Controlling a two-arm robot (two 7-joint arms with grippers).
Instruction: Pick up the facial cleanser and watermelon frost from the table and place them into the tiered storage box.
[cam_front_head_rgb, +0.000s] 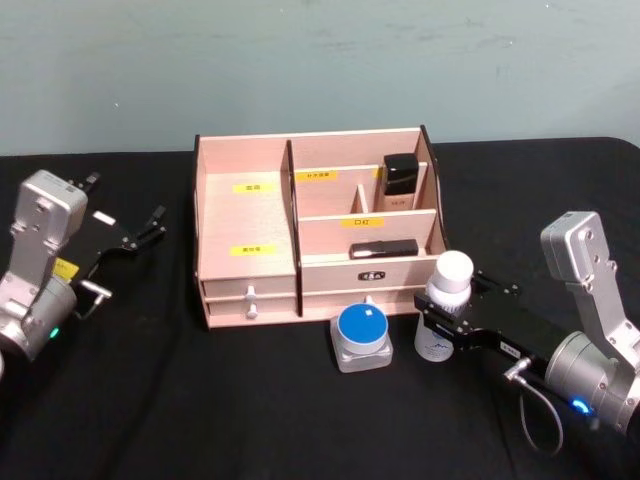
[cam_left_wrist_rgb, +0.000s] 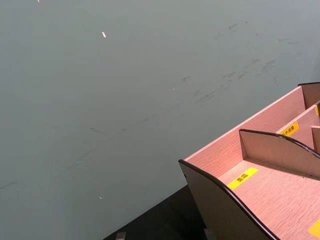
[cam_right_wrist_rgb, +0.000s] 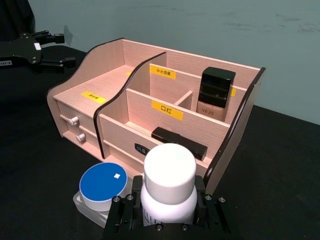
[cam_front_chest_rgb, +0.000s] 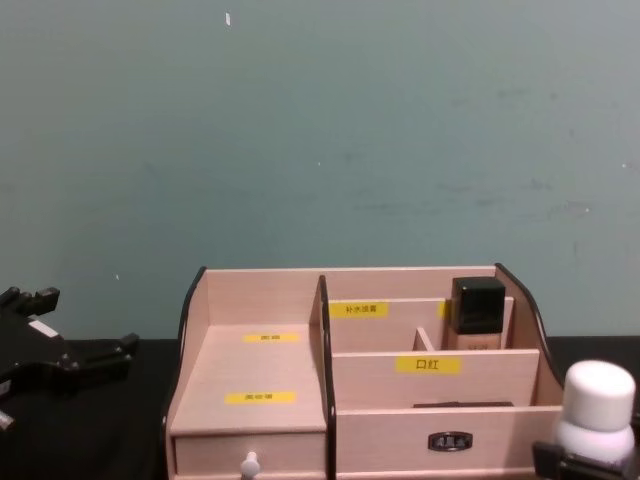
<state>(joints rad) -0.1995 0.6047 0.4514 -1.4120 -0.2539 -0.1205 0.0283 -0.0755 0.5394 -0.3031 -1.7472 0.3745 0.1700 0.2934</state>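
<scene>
The right claw (cam_front_head_rgb: 440, 322) is closed around a white bottle (cam_front_head_rgb: 454, 272), which stands upright with its long axis vertical; I cannot tell whether its base has left the bench (cam_front_head_rgb: 150, 400). A blue-lidded jar (cam_front_head_rgb: 362, 330) sits just left of that claw. The storage box (cam_front_head_rgb: 250, 160) lies just beyond the claw and to its left, so the likely move is up, forward and leftward over the front wall. The left claw (cam_front_head_rgb: 125, 210) hangs open, well apart on the box's far side.
</scene>
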